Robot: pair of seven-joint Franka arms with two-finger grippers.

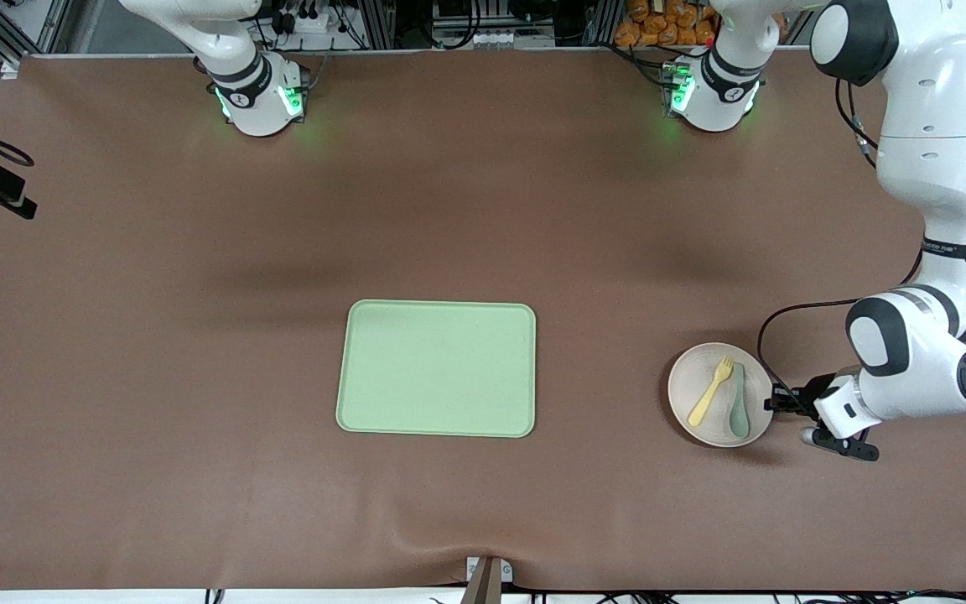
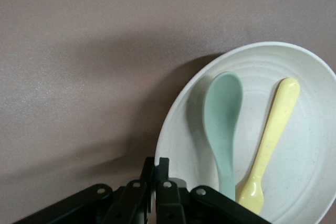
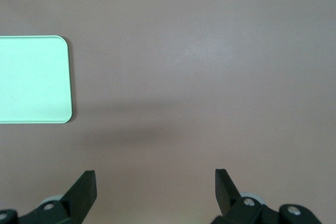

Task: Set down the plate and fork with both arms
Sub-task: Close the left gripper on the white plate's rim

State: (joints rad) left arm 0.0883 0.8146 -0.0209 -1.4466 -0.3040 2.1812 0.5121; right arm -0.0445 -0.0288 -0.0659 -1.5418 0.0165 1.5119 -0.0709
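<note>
The pale plate (image 1: 699,377) lies toward the left arm's end of the table, nearer to the front camera than the middle. The yellow fork (image 1: 713,392) and a grey-green spoon (image 1: 739,408) lie in it side by side. My left gripper (image 1: 776,401) is shut on the plate's rim at the side toward the left arm's end. In the left wrist view the fingers (image 2: 164,167) pinch the rim of the plate (image 2: 310,145), with the fork (image 2: 273,135) and the spoon (image 2: 223,124) inside. My right gripper (image 3: 155,182) is open and empty above bare table; its fingers show at the far left edge of the front view.
The light-green tray (image 1: 437,369) lies at the table's middle, empty, toward the right arm's end from the plate. Its corner shows in the right wrist view (image 3: 31,77). A brown mat (image 1: 198,335) covers the table.
</note>
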